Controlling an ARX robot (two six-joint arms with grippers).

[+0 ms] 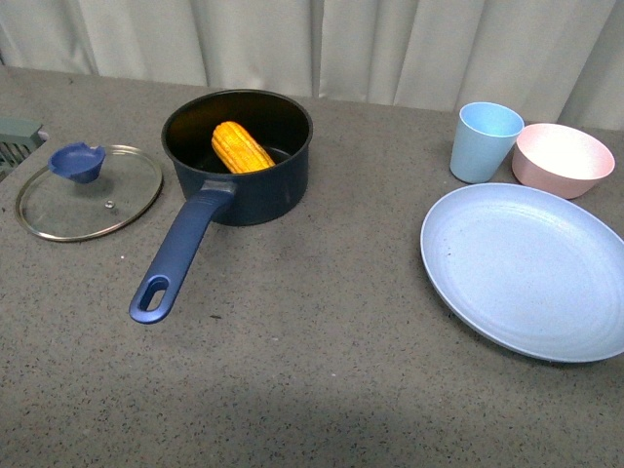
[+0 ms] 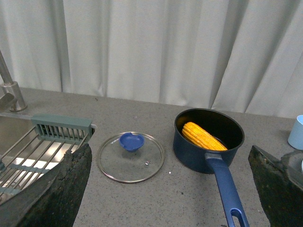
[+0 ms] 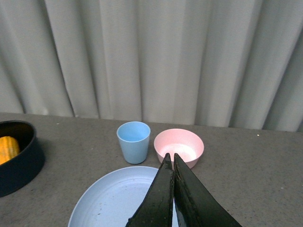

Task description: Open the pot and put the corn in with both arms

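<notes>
The navy pot [image 1: 255, 185] stands open at the back left of the counter, its long handle [image 1: 180, 253] pointing toward me. The corn [image 1: 241, 148] lies inside it; both show in the left wrist view, pot [image 2: 194, 153] and corn [image 2: 202, 136]. The glass lid [image 1: 90, 190] with a blue knob lies flat to the pot's left, also in the left wrist view [image 2: 131, 157]. Neither arm shows in the front view. My left gripper [image 2: 170, 189] is open and empty, high above the counter. My right gripper [image 3: 171, 158] is shut and empty in front of the plate.
A large light blue plate [image 1: 526, 268] lies at the right, with a light blue cup [image 1: 485, 141] and pink bowl [image 1: 563, 159] behind it. A sink with a rack [image 2: 28, 151] is at the far left. Curtains hang behind the counter.
</notes>
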